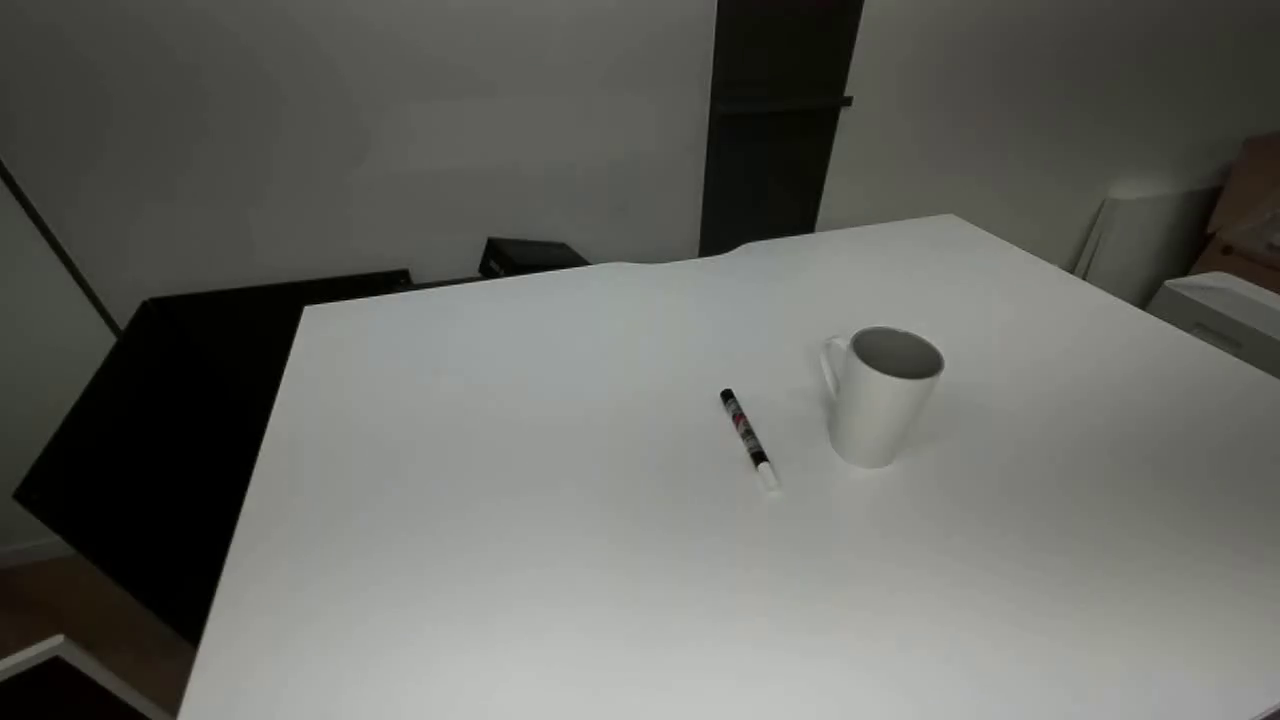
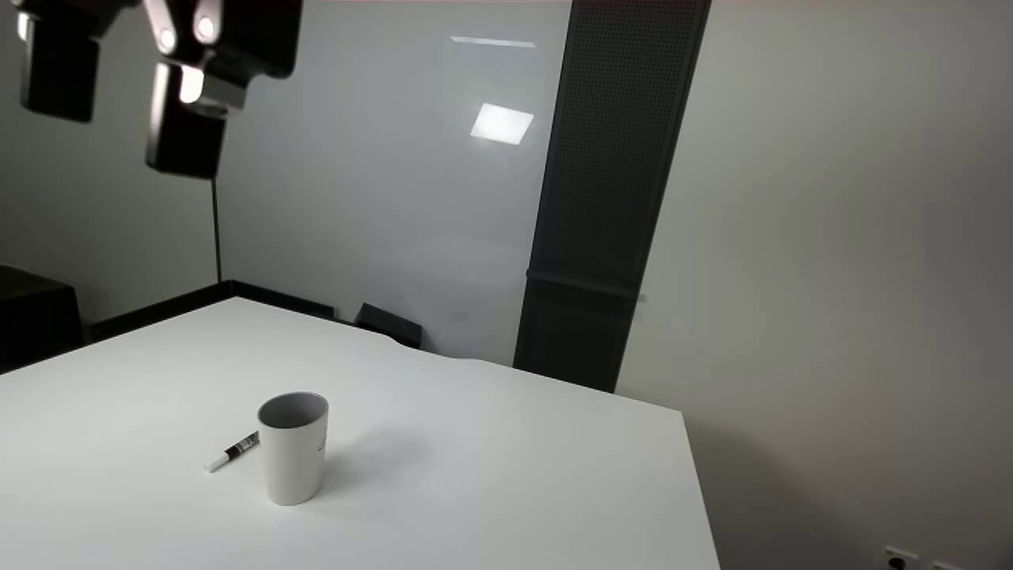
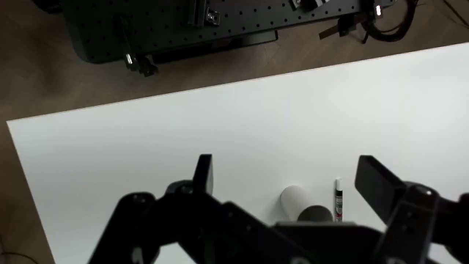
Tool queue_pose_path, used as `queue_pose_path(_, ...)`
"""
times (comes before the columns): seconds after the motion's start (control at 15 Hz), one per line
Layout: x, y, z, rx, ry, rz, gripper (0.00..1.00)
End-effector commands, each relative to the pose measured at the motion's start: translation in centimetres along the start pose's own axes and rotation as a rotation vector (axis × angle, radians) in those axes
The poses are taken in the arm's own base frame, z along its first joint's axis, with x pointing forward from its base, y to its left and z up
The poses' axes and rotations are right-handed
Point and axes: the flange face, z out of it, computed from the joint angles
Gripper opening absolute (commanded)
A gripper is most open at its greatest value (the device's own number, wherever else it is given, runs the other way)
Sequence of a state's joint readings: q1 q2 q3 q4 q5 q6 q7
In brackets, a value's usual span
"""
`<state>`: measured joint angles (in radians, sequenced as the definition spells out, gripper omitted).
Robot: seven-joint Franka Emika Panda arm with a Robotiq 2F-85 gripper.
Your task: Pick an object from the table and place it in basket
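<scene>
Black two-finger gripper (image 3: 285, 167) hangs well above smooth white table (image 1: 480, 480), fingers spread wide. Slim black marker (image 1: 743, 430) w/ one white end lies flat on tbl, just beside & apart from upright white cylindrical ceramic mug (image 2: 291, 467), which covers part of it in an exterior view. Mug's handle (image 1: 831, 368) is on marker's side. Behind tbl: tall dark perforated panel (image 2: 617, 158) vs. pale wall (image 2: 815, 198); black hole-dotted plate (image 3: 242, 22) past tbl edge in wrist view.

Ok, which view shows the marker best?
An exterior view, where the marker shows end to end. In an exterior view, the white mug in front hides its black end; in the wrist view, the jaws' dark base does.
</scene>
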<state>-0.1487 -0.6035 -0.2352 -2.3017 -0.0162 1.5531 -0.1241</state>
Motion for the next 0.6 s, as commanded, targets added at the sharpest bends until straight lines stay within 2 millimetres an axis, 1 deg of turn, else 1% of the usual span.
queue_pose_path(0.0,4.8,-3.2,0.4,-0.027,0.002,-0.049,1.0)
queue_pose_path(0.33,11.7,-9.1,2.2,-0.043,0.007,-0.128,1.0)
queue_pose_path(0.53,15.4,-12.6,3.3,-0.055,0.014,-0.176,1.0)
